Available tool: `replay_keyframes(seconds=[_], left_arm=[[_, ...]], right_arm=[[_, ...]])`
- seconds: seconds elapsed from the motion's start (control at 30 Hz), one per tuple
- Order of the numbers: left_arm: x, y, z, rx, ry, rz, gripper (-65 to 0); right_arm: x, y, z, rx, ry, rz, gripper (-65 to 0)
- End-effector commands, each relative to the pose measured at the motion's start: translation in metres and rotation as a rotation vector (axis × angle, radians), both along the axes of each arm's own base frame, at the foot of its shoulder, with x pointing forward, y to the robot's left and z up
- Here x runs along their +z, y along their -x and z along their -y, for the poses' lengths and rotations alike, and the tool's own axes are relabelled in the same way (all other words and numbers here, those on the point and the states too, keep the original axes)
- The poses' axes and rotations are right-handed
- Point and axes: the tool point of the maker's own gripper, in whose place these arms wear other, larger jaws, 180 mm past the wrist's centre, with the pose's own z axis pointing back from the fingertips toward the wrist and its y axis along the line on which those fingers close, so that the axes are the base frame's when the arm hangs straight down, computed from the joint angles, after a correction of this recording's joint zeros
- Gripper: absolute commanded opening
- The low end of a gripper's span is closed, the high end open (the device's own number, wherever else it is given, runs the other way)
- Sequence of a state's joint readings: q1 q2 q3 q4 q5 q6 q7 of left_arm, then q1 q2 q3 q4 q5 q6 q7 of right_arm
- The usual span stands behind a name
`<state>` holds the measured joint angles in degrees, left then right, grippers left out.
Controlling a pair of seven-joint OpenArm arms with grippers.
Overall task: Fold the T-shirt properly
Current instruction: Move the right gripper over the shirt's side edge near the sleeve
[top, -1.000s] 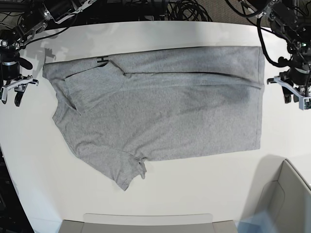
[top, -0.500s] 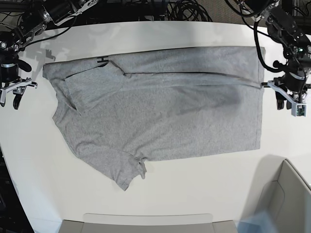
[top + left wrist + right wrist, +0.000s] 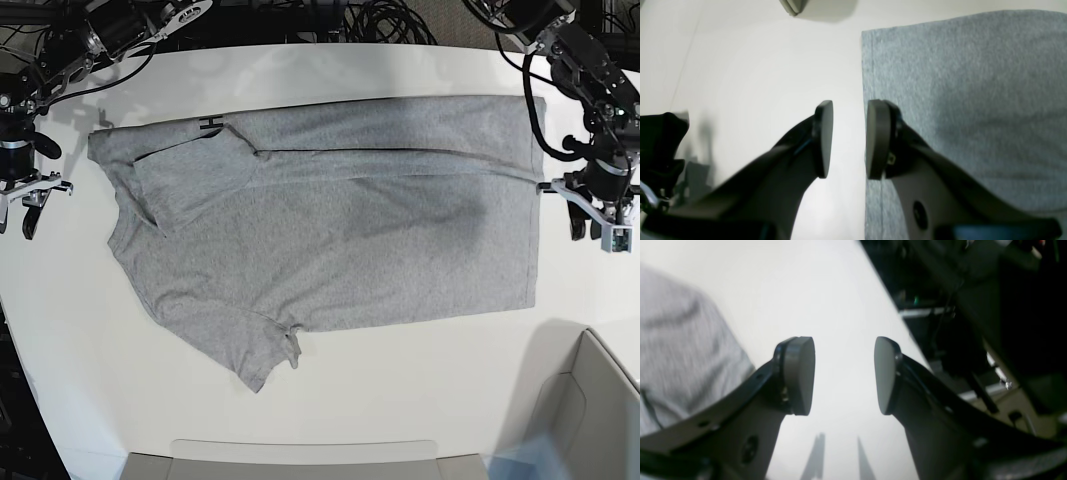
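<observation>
**One long edge folded, lining up for the next grab**

We've got the T-shirt (image 3: pixel 330 230) lying flat in the middle of the white table (image 3: pixel 400 400), long axis running across the base view: collar end on that view's left, hem on its right. The far long edge is already folded in, so we reckon the near side is next. Left gripper (image 3: pixel 848 138) hangs parted and empty right at the hem edge; right gripper (image 3: pixel 843 375) is spread wide, holding nothing, off the collar end. Next move needs both pinching cloth.
</observation>
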<state>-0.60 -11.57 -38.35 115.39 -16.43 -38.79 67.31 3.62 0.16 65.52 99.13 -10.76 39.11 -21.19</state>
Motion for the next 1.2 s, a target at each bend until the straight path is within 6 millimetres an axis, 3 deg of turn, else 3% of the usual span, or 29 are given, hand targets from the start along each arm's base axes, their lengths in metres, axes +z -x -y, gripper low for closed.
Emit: replay_keyframes(seconds=[0.0, 0.2, 0.53, 0.73, 1.03, 1.17], left_arm=[[0.018, -0.009, -0.001, -0.011, -0.021, 0.064, -48.5], [0.018, -0.01, 0.0, -0.012, -0.018, 0.064, -48.5], [0.01, -0.029, 0.044, -0.15, -0.008, 0.04, -48.5], [0.003, -0.029, 0.055, -0.154, 0.03, 0.04, -48.5], [0.003, -0.029, 0.055, -0.154, 0.03, 0.038, -48.5], [0.003, -0.029, 0.055, -0.154, 0.03, 0.038, -48.5]], right_arm=[[0.018, -0.005, -0.001, 0.025, 0.033, 0.047, -35.9], [0.03, -0.016, -0.002, 0.026, 0.034, 0.086, -35.9], [0.031, -0.044, -0.037, 0.146, 0.04, 0.079, -35.9], [0.021, -0.057, -0.057, 0.212, 0.022, 0.058, -35.9], [0.001, -0.078, -0.085, 0.302, -0.029, 0.023, -35.9], [-0.006, -0.087, -0.087, 0.307, -0.065, 0.02, -35.9]])
